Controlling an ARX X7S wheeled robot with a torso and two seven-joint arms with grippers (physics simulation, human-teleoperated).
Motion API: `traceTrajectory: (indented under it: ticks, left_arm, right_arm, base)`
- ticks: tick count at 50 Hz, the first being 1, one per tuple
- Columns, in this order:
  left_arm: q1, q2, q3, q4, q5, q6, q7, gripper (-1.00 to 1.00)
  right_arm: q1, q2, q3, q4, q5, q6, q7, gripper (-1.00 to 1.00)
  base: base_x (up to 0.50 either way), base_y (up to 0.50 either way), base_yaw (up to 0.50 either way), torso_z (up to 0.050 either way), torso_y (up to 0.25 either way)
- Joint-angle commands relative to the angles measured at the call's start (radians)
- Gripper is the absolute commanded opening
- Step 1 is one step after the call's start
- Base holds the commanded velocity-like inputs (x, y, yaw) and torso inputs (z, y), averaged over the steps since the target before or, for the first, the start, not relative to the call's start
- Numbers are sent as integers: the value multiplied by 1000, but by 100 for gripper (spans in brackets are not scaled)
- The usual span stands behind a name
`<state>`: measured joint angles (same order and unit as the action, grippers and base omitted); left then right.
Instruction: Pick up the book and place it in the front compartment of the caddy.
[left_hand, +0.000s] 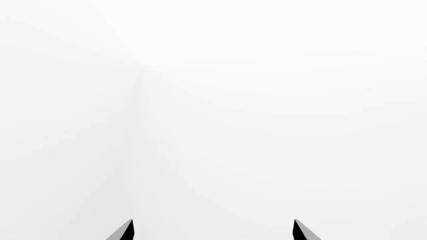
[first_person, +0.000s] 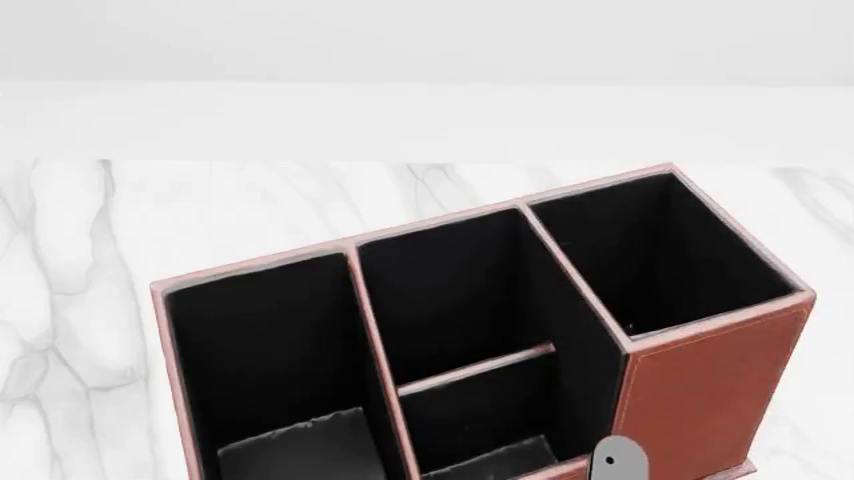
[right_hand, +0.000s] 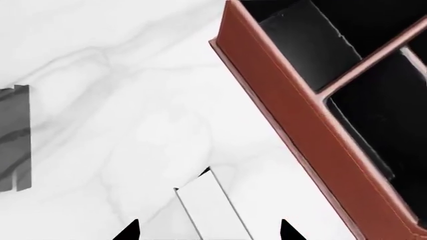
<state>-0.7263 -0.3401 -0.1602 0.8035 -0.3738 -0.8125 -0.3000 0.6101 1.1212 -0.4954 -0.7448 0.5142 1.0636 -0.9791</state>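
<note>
The red-brown caddy (first_person: 707, 380) with a black interior fills the head view on the marble table (first_person: 80, 300). A low cross divider (first_person: 474, 368) splits its middle section. The tall-walled front compartment (first_person: 447, 290) lies at the right end of the caddy and is empty. The book (right_hand: 215, 210) shows only in the right wrist view. It lies on the table beside the caddy's outer wall (right_hand: 300, 115), white page edges up, with a sliver of black cover. My right gripper (right_hand: 208, 231) is open, its tips either side of the book with a gap on each side. My left gripper (left_hand: 213, 231) is open and empty before blank white.
A grey flat object (right_hand: 13, 137) lies at the edge of the right wrist view, away from the book. A small grey part (first_person: 617, 462) shows at the head view's bottom edge in front of the caddy. Marble surface extends behind and beside the caddy.
</note>
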Motion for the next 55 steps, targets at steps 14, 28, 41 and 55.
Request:
traceTrajectory:
  ticks: [14,28,41,55]
  left_arm:
    - [7,-5,4,-1,-7,7,-9,100]
    - [10,-10,2,-2,-11,12,-13,100]
    - [11,-13,-2,-6,-16,16,-17,100]
    - [14,-16,1,-9,-21,19,-20,100]
  right_arm:
    - [15,-58,-111,106,-91,-33,-4,100]
    - [33,-96,-175,153,-135,-50,-15,100]
    - [6,-111,-220,179,-154,-73,-12,100]
    - [-10,-115,-248,221,-178,-79,3,100]
  base:
    - [0,0,0,0,0]
    - [0,0,0,0,0]
    - [0,0,0,0,0]
    - [0,0,0,0,0]
